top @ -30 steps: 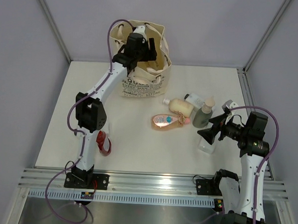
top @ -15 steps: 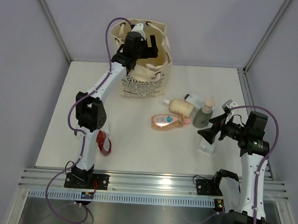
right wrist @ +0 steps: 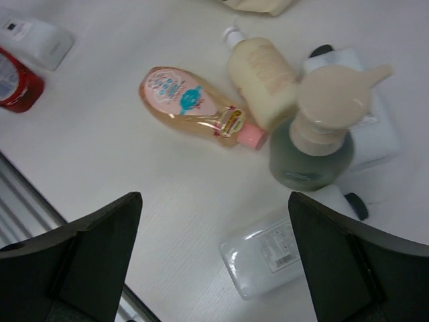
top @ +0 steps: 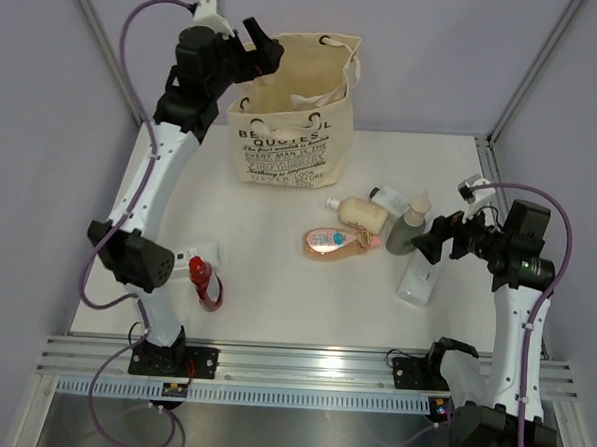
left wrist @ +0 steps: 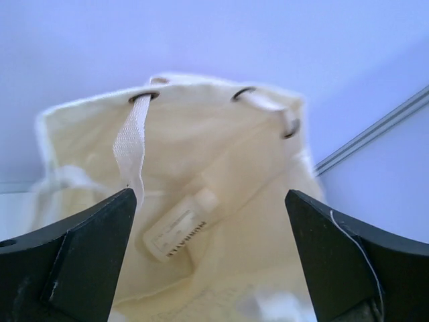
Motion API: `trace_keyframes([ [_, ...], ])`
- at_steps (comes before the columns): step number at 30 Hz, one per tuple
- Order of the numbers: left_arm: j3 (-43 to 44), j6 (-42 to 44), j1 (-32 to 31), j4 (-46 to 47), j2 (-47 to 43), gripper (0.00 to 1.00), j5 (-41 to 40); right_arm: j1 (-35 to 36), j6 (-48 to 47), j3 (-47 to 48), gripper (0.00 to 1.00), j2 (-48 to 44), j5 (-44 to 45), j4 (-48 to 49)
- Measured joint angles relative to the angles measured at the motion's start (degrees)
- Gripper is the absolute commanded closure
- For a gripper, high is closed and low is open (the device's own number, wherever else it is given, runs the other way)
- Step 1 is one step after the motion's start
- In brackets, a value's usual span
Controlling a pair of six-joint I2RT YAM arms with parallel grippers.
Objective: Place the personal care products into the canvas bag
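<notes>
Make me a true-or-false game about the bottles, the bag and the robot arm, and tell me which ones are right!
1. A white bottle lies inside the canvas bag. True.
2. The pink-orange bottle stands upright. False: it lies on its side on the table.
3. The left end effector holds a bottle. False: it is open and empty, above the bag.
4. The grey-green pump bottle stands upright. True.
5. The red bottle is in the bag. False: it is on the table beside the left arm.
</notes>
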Motion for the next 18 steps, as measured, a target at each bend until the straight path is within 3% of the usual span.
trace_keyframes([
  [8, -21.3, -2.3, 0.8, 2.8, -36.4, 0.01, 2.6, 0.9, 14.1, 4.9, 0.01, 5.8, 19.7, 2.7],
  [14, -47.9, 0.9, 0.9, 1.1, -63.2, 0.01, 1.8, 13.1, 25.9, -2.4, 0.00, 4.2, 32.5, 11.2],
  [18, -62.1, 2.2, 0.9, -5.5, -77.3, 0.01, -1.4, 18.4, 31.5, -7.7, 0.01, 4.2, 37.2, 16.8],
])
